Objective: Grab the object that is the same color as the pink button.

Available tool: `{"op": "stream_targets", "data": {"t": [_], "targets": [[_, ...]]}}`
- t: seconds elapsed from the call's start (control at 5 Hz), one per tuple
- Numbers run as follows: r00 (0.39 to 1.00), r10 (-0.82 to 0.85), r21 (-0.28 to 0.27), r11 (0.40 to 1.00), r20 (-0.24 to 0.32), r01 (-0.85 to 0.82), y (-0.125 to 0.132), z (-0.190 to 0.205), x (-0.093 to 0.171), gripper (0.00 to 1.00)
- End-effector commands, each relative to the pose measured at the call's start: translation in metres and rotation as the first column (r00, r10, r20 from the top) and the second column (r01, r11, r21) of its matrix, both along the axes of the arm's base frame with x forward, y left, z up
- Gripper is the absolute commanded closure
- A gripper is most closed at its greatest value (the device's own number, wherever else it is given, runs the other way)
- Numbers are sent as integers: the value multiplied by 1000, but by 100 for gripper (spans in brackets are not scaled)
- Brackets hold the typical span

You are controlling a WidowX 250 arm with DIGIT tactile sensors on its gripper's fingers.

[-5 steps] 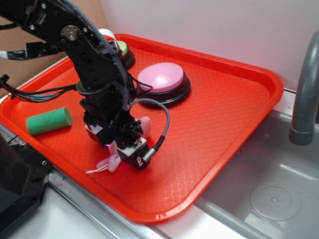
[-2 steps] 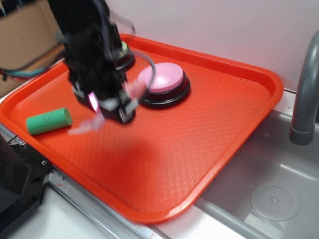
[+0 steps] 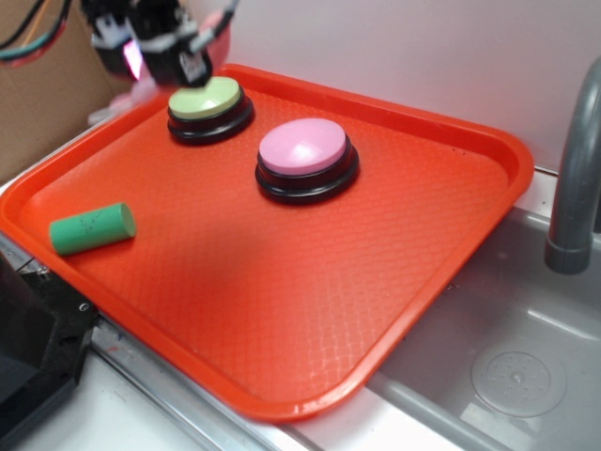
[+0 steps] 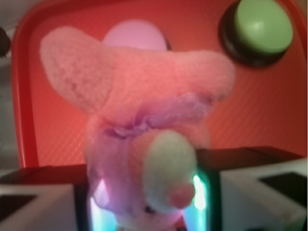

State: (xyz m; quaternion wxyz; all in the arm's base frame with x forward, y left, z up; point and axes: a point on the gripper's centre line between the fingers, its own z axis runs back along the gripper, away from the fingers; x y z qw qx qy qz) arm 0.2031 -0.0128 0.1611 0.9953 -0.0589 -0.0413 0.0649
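The object, a small pink plush animal (image 4: 139,110) with a white face, fills the wrist view and is pinched between the jaws of my gripper (image 4: 149,207). In the exterior view the gripper (image 3: 160,54) hangs blurred high above the tray's far left corner, just left of the light-green button, and the plush is hard to make out there. The pink button (image 3: 302,147) with its glossy dome on a black base sits mid-tray, well below and to the right of the gripper. It shows partly behind the plush as the pink button (image 4: 132,33) in the wrist view.
A red tray (image 3: 282,291) holds a light-green button (image 3: 207,98) at the back left and a green foam cylinder (image 3: 92,228) at the left. A steel sink (image 3: 507,366) and grey faucet pipe (image 3: 573,188) lie to the right. A cardboard box (image 3: 38,103) stands at the far left.
The gripper has risen from the tray's front-left area with the plush in it and swung up and back toward the far left corner. The buttons and cylinder stayed put.
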Motion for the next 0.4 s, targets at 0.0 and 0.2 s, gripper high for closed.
{"op": "stream_targets", "data": {"t": [0.0,0.2], "targets": [[1000,9,49,999,6,-10,23,20,30,100],[1000,10,142,990,-16,-7,20,19,29,100]]}}
